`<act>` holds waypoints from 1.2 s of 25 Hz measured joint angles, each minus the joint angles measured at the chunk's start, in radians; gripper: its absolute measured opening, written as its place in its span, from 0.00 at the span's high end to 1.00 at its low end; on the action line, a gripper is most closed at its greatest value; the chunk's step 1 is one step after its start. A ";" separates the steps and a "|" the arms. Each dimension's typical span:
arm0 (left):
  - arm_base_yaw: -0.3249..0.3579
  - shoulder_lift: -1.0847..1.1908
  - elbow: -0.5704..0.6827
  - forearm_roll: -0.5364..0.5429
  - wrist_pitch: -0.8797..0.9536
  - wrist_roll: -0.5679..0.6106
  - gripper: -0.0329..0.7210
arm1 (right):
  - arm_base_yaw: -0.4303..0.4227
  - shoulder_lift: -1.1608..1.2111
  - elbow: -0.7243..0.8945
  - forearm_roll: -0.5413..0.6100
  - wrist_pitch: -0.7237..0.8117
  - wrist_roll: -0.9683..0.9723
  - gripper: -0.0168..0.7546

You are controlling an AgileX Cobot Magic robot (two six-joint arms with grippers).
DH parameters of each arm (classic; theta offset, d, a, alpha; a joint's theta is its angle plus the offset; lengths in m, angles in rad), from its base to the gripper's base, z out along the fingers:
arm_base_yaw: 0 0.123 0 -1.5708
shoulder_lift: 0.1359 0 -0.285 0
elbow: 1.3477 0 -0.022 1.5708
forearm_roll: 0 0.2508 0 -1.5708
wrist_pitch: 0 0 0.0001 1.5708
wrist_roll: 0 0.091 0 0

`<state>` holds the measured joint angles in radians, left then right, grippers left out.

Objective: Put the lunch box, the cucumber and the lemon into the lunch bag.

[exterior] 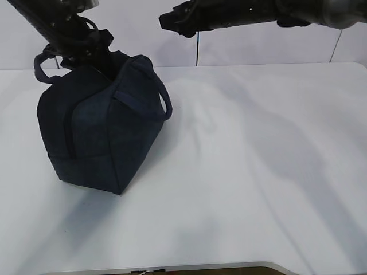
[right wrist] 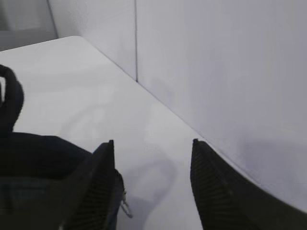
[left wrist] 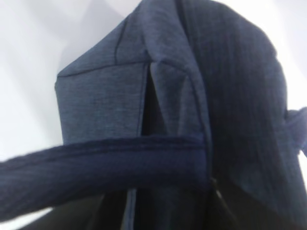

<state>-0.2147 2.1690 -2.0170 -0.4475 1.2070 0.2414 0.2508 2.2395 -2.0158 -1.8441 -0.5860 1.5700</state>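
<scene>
A dark navy lunch bag stands on the white bench, directly beneath the left gripper, which is open, though how far and whether it is moving I cannot tell; soft, floppy fabric, best lifted by a loop handle; the right gripper hangs released, empty, above.

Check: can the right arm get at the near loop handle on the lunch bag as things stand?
Probably yes. The right gripper is open and empty, raised behind the lunch bag. The near handle arches free on the bag's right side, with only bare table beside it. The left arm is at the bag's top.
</scene>
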 joint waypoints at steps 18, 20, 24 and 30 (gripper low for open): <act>-0.003 -0.077 0.000 0.089 0.023 -0.059 0.41 | -0.030 -0.007 0.000 0.000 -0.155 -0.030 0.45; -0.003 -0.092 0.000 0.101 0.026 -0.059 0.40 | -0.030 -0.021 0.000 0.000 -0.165 -0.038 0.45; -0.003 -0.125 0.000 0.115 0.026 -0.060 0.40 | -0.030 -0.046 0.000 0.000 -0.167 -0.043 0.45; -0.003 -0.191 0.008 0.213 0.034 -0.075 0.40 | -0.030 -0.071 0.000 0.000 -0.177 -0.043 0.45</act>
<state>-0.2174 1.9782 -2.0087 -0.2345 1.2409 0.1663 0.2207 2.1683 -2.0158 -1.8441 -0.7634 1.5268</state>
